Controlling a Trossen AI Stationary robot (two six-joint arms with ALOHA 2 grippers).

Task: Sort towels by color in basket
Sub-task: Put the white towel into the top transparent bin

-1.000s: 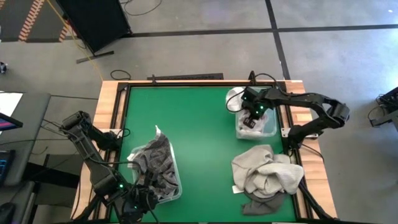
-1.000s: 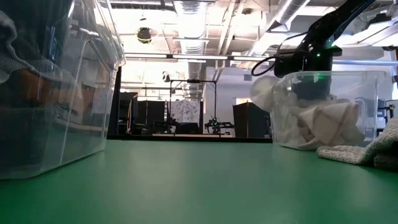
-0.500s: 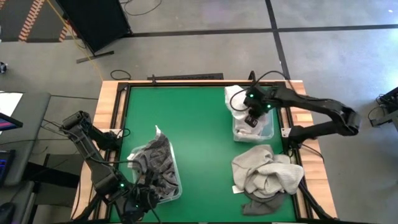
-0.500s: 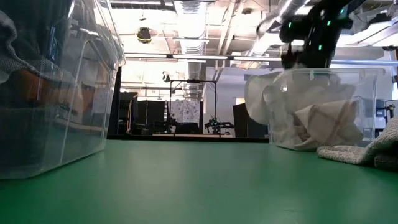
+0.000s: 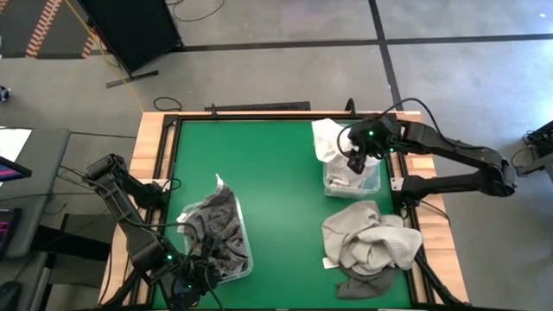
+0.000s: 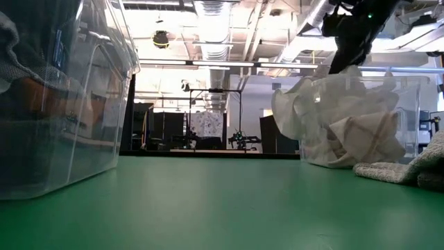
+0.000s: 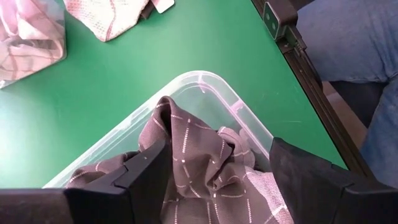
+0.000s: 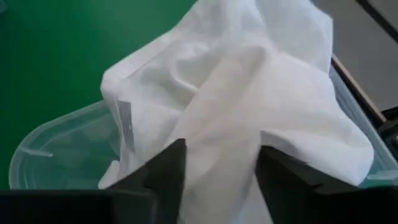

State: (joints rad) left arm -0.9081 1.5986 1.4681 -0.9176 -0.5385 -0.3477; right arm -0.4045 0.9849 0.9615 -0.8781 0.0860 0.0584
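The right gripper (image 5: 354, 161), fingers spread, hangs over the bin (image 5: 371, 183) by the table's right edge, where the white towel (image 5: 327, 138) drapes over the rim; light, limp cloth, best pinched at a raised fold, while the left gripper (image 7: 214, 180) waits spread over the grey towels (image 5: 216, 226).

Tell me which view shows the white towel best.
The right wrist view: the white towel fills it, draped over the clear bin's rim. The high view shows it small; the low view shows it through the bin wall; the left wrist view doesn't show it.
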